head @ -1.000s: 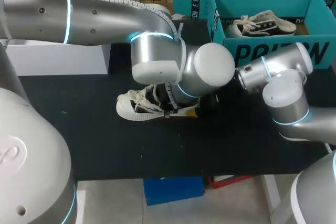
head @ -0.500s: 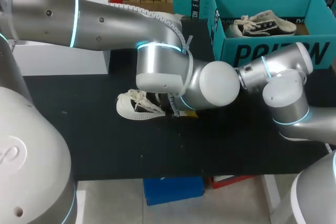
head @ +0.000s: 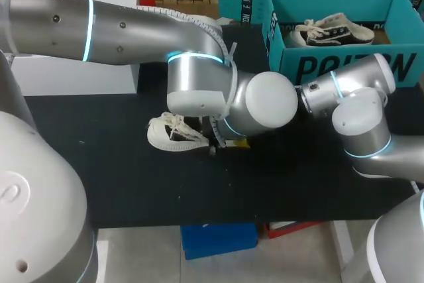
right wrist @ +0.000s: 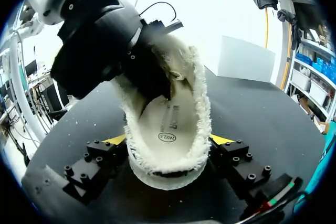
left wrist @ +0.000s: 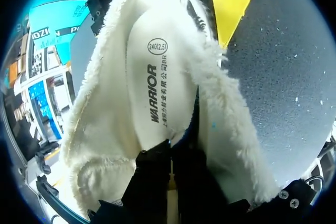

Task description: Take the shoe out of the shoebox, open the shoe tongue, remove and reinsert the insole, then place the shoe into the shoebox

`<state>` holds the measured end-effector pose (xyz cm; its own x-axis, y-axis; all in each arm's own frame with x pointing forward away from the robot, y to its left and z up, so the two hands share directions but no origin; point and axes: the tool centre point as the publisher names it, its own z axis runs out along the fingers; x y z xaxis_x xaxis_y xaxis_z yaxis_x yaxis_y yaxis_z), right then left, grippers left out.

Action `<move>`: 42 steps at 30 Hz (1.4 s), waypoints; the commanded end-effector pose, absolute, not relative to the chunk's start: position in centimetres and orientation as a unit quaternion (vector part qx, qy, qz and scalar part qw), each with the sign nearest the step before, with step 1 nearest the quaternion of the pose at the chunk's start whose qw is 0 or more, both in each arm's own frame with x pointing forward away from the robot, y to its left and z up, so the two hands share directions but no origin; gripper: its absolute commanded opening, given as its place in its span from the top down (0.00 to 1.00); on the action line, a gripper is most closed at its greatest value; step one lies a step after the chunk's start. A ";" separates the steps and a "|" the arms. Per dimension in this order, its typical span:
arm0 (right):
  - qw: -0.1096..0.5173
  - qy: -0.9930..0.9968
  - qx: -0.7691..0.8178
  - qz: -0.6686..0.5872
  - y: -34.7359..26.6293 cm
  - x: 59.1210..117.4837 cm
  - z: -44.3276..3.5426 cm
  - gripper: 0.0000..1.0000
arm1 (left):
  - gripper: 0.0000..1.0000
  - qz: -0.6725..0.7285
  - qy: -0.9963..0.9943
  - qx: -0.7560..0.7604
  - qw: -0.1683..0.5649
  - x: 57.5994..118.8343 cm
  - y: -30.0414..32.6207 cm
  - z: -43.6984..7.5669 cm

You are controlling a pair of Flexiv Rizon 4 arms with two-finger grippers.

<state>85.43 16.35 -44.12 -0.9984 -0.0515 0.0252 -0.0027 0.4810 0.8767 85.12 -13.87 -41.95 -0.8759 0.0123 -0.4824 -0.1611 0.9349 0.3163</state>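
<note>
A black-and-white high-top shoe (head: pixel 169 134) with fleece lining stands on the black table (head: pixel 199 193), mostly hidden under my left arm (head: pixel 199 91). In the left wrist view my left gripper (left wrist: pixel 169 148) is inside the shoe (left wrist: pixel 105 129), shut on the front end of the printed insole (left wrist: pixel 157 77). The right wrist view shows that left gripper (right wrist: pixel 152 77) reaching down into the shoe (right wrist: pixel 199 103) over the insole (right wrist: pixel 168 121). My right gripper (right wrist: pixel 168 145) clasps the heel from both sides; one of its yellow fingertips (left wrist: pixel 228 3) shows beyond the shoe. The teal shoebox (head: pixel 331 64) stands at the back right.
A second shoe (head: pixel 331 30) lies inside the shoebox. Another teal box (head: pixel 242 4) stands behind it to the left. A white box (head: pixel 73 74) sits at the table's back left. My right arm (head: pixel 358 124) lies in front of the shoebox.
My left gripper has closed inside the shoe. The right arm and the shoe have stayed put.
</note>
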 end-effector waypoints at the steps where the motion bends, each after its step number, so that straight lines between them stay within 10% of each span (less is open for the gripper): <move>1: 0.025 -0.861 0.016 -0.508 16.4 85.4 -44.5 1.00 | 1.00 0.142 0.961 -0.026 0.237 89.8 -10.1 -49.1; 42: 0.025 -0.861 0.016 -0.508 16.4 85.4 -44.5 1.00 | 1.00 -0.007 0.985 -0.009 0.172 85.6 -14.9 -38.3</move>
<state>85.42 16.27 -44.11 -0.9983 -0.0521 0.0255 -0.0028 0.4813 0.8766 85.48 -15.05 -38.46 -0.9404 -0.0219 -0.3393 -0.0268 0.9996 0.0099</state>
